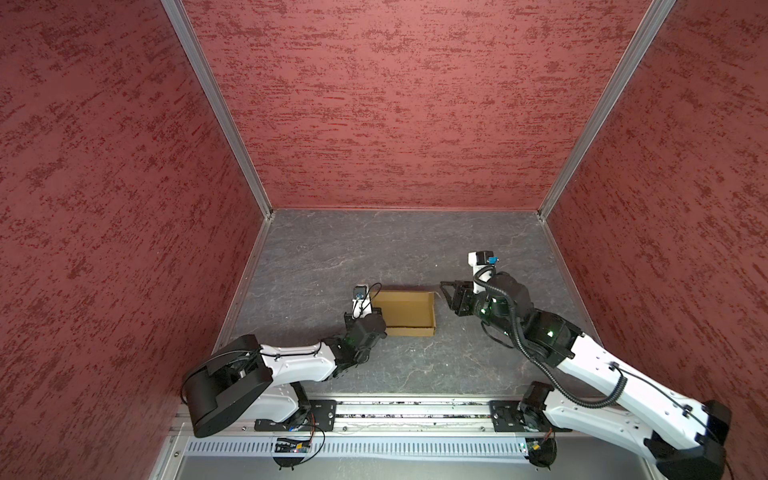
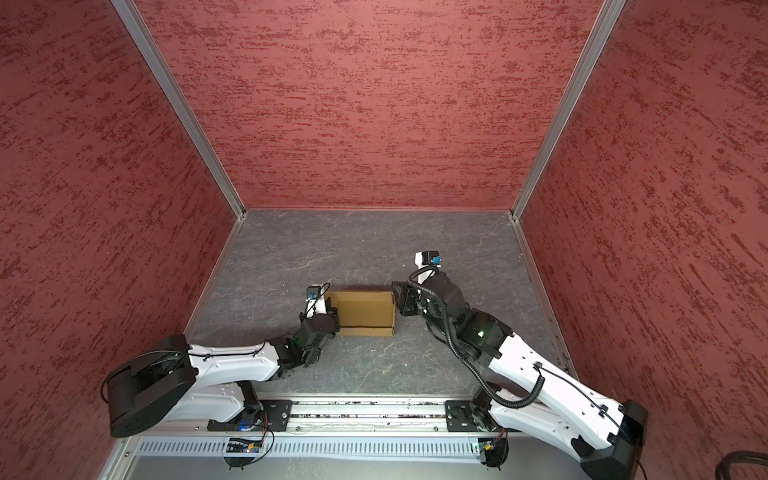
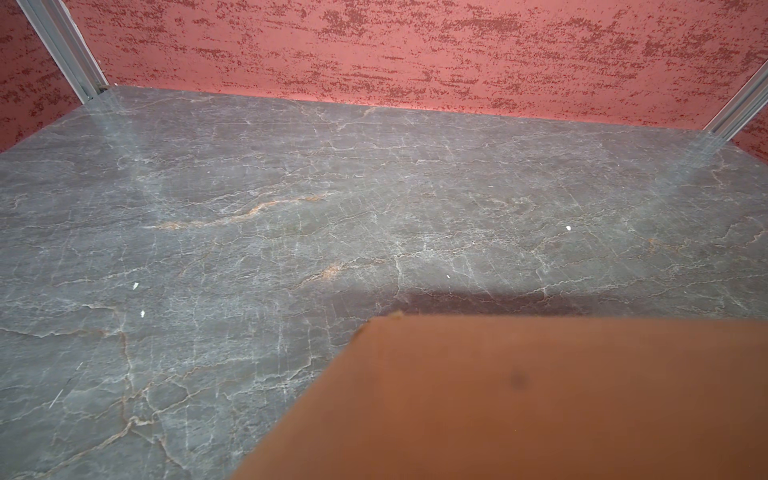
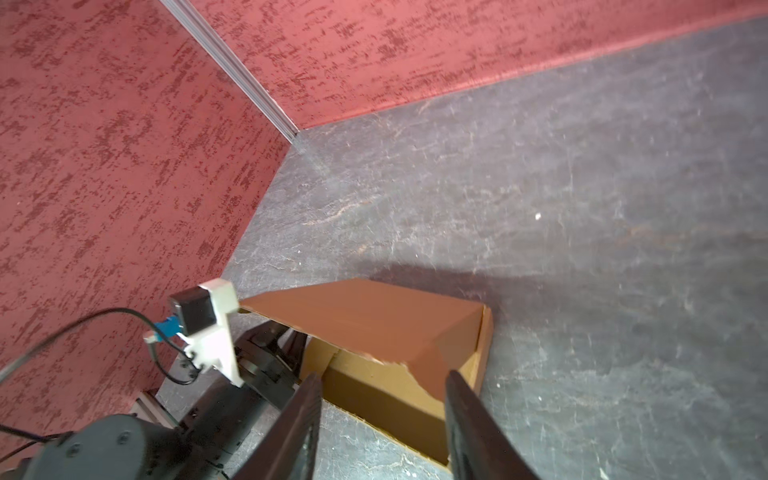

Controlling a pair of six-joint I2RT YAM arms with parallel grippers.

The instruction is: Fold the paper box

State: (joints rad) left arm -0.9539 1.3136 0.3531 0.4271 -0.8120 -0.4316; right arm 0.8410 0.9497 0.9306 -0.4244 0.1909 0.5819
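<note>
The paper box (image 1: 409, 312) (image 2: 365, 312) is a tan cardboard tray near the middle of the table in both top views. Its lid panel (image 4: 365, 320) rises at a slant over the tray, and its loose corner is ragged. My left gripper (image 1: 376, 310) (image 2: 332, 310) is shut on the box's left end wall. In the left wrist view, blurred cardboard (image 3: 519, 395) hides the jaws. My right gripper (image 1: 444, 296) (image 2: 395, 295) (image 4: 384, 375) hangs open just off the box's right end. Its dark fingers (image 4: 305, 411) frame that end without touching it.
The grey marbled table (image 1: 374, 249) is closed in by red textured walls (image 1: 395, 104) at the back and both sides, with aluminium posts (image 1: 216, 108) in the corners. The arms' mounting rail (image 1: 415, 411) runs along the front edge.
</note>
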